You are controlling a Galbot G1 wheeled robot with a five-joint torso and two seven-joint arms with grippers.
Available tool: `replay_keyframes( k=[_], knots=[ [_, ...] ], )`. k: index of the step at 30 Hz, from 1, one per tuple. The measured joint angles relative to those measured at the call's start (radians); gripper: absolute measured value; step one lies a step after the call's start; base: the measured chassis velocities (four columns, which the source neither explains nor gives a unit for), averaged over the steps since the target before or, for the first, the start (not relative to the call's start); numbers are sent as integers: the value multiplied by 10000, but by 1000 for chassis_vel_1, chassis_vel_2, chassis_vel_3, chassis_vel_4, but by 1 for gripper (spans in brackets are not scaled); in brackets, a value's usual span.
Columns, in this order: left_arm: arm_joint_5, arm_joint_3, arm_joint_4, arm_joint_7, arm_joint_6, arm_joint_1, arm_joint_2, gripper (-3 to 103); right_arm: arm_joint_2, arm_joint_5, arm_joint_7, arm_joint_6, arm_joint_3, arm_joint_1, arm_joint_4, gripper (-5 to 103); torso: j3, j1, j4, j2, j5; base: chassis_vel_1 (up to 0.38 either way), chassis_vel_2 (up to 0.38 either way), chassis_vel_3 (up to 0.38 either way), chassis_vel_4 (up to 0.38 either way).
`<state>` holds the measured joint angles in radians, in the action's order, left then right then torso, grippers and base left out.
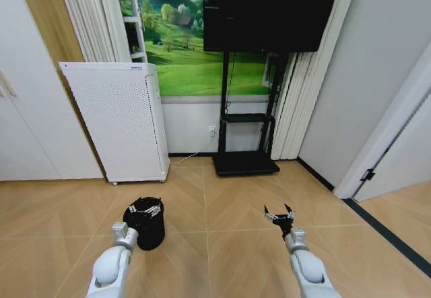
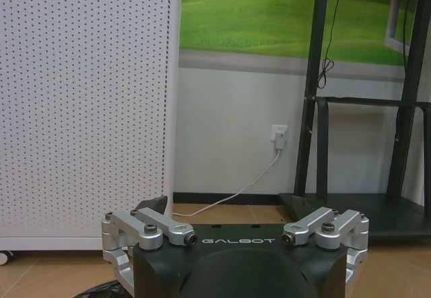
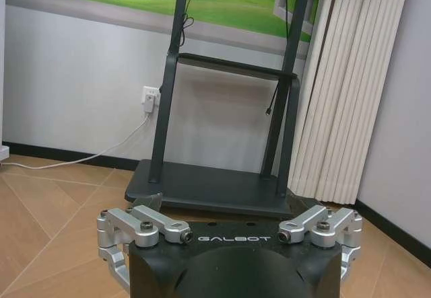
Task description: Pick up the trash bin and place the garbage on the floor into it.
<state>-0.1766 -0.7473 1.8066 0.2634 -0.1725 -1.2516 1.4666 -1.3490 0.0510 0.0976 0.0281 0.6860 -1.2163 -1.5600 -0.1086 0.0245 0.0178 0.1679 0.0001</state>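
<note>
Wood floor (image 1: 222, 204): one trash bin (image 1: 145, 225), two arms.

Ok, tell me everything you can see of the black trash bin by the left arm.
The trash bin is small, round and black, narrowing slightly toward its base. It stands upright on the wooden floor, in front of the white perforated appliance. The left gripper sits open at its rim; whether they touch is unclear.

Both arms reached fwd & low from the robot's shoulders, wrists at different heights. Left gripper (image 1: 145, 210) sat w/ jaws spread apart, linkages splayed wide. Right gripper (image 1: 279, 215) hung lower, well apart from the left, jaws likewise spread.
</note>
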Motion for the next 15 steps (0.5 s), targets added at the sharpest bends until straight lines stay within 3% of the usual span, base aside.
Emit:
replay_keyframes(
  k=[15],
  knots=[
    [170, 20, 119, -281, -64, -22, 136, 100, 242, 215, 67, 14, -18, 87, 111, 100, -453, 152, 1, 605, 0, 0, 0, 0, 0]
  ],
)
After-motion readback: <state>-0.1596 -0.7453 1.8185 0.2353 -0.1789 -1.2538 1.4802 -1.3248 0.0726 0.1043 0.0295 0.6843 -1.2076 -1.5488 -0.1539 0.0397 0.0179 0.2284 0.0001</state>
